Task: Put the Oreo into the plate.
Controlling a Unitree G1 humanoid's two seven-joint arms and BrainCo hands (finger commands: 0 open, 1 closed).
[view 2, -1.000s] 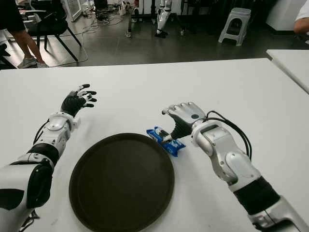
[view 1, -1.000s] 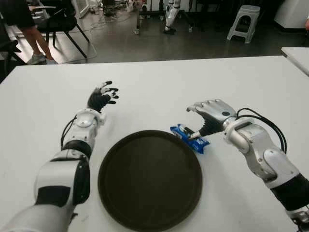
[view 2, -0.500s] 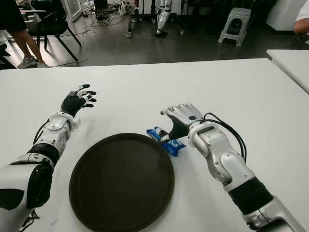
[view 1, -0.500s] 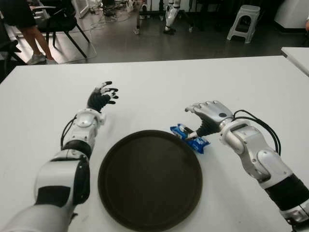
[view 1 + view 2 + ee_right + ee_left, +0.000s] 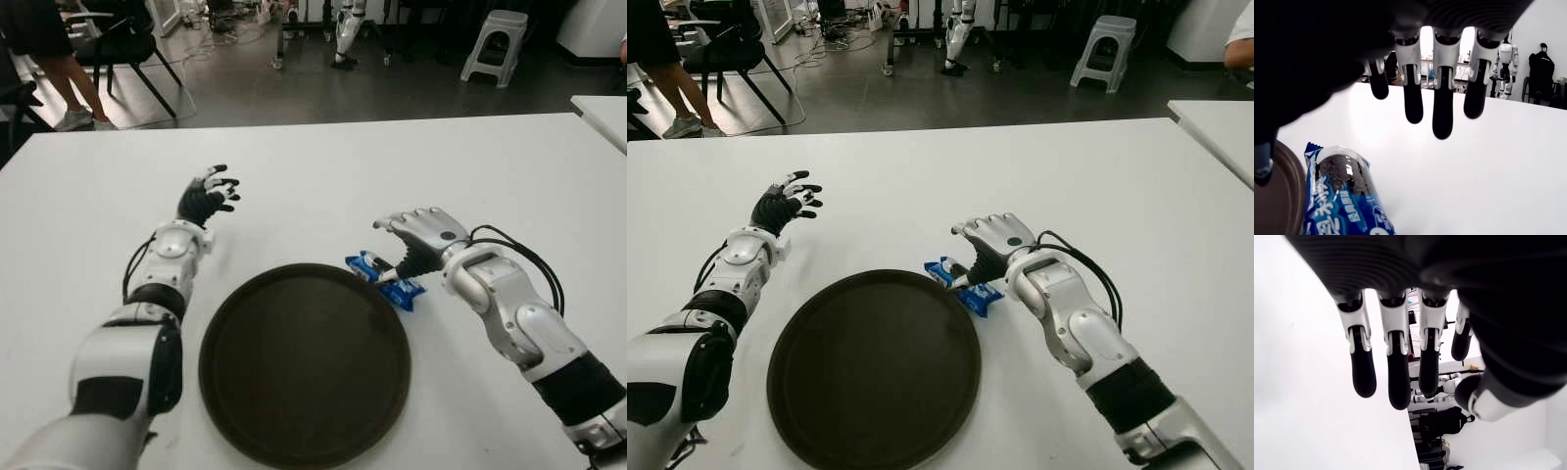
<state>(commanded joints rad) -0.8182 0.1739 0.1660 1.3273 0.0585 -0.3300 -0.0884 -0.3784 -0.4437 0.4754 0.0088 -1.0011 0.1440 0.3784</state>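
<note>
The Oreo packet (image 5: 385, 279) lies on the table (image 5: 490, 166), just beside the plate (image 5: 304, 362). The right hand (image 5: 416, 240) hovers over it, fingers spread, empty. It should lower and close across the packet's narrow sides. The left hand (image 5: 206, 196) is open beyond the plate.

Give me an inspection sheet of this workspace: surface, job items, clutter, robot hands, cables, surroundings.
Surface: white table, bare apart from the job's things; a second white table's corner shows at the far right.
Job items: blue Oreo pack lies on the table just outside the right rim of the plate; the dark round plate holds nothing.
Clutter: nothing seen.
Robot hands: right robot hand is over the pack, fingers extended, thumb tip at the wrapper, no grasp closed. Left robot hand shows beyond the plate on its left, fingers spread, holding nothing.
Cables: black cables loop at the right wrist; cords lie on the floor.
Surroundings: stool, chair, a person's legs.
</note>
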